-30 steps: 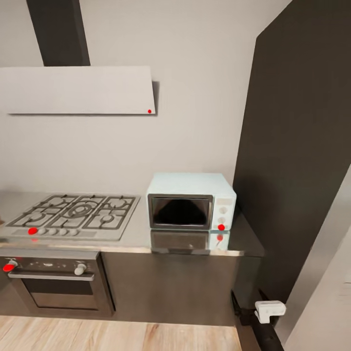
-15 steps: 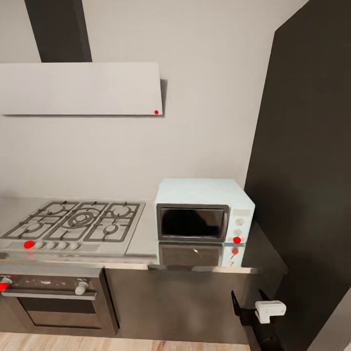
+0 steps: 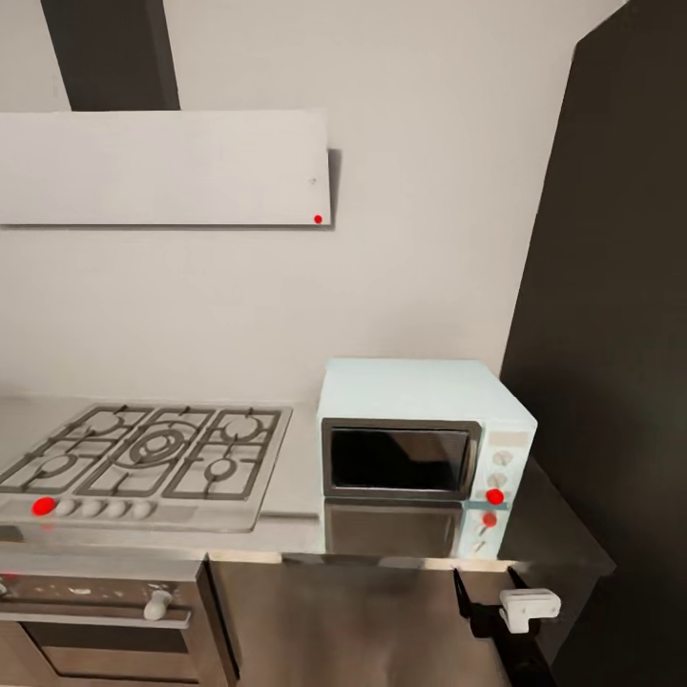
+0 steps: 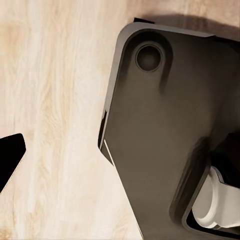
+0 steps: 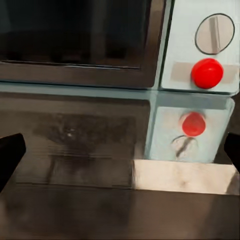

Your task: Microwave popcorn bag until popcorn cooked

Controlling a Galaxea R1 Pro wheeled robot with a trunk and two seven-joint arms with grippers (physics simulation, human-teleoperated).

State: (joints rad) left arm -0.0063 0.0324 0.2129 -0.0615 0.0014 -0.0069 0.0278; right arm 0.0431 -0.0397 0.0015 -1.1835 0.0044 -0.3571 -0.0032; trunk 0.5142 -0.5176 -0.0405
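the microwave sits on the countertop at its right end, door shut, dark glass facing out, with a red light low on its knob panel. its front mirrors in the glossy worktop just before it. the hob lies to its left on the same surface, apart from it, with a red dot among its front knobs. under the hob is the dark oven with a pale knob. a grey hood hangs on the wall above the hob, and a tall dark cabinet stands right of the microwave.

no popcorn bag can be seen on the stretch of countertop in view.

the right gripper shows low in the head view, below the counter edge, with a white block on its wrist. in the right wrist view its two dark fingertips sit at opposite edges, jaws wide, nothing between them; beyond them are the microwave's door, a round knob and the red light, with the reflection below.

the left wrist view looks down on a wood floor and the robot's dark base. one dark fingertip shows at the edge; i cannot tell how the left jaws stand.
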